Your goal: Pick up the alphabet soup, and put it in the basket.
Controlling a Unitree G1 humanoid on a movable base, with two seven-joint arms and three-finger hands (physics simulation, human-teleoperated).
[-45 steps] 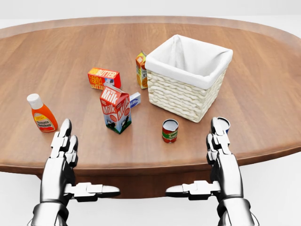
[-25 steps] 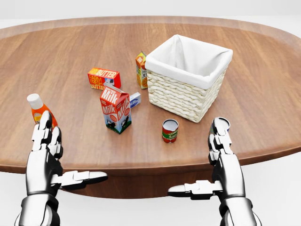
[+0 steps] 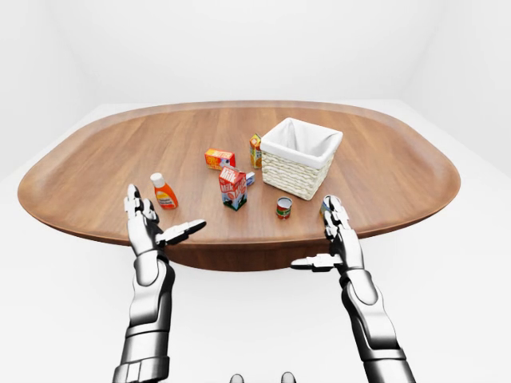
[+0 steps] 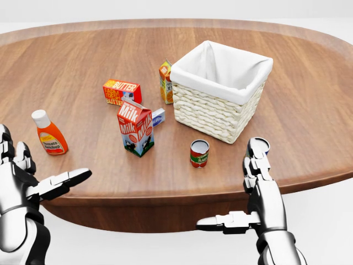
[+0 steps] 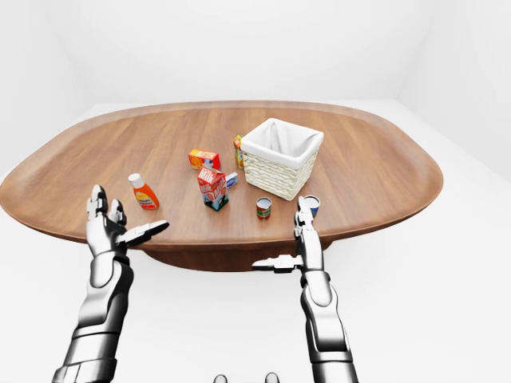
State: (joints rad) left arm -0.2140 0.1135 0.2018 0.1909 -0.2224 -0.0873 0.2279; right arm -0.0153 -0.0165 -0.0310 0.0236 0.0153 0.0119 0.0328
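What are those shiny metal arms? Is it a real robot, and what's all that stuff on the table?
It's a pretend robot inside a computer game world. All three pictures come from cameras on its head, so you see its own arms reaching out. Its left hand and right hand are both open and hold nothing.

On the wooden table stand a white basket, a soup can, a milk carton, an orange bottle, a butter box and a small juice carton. Another can hides partly behind the right hand.
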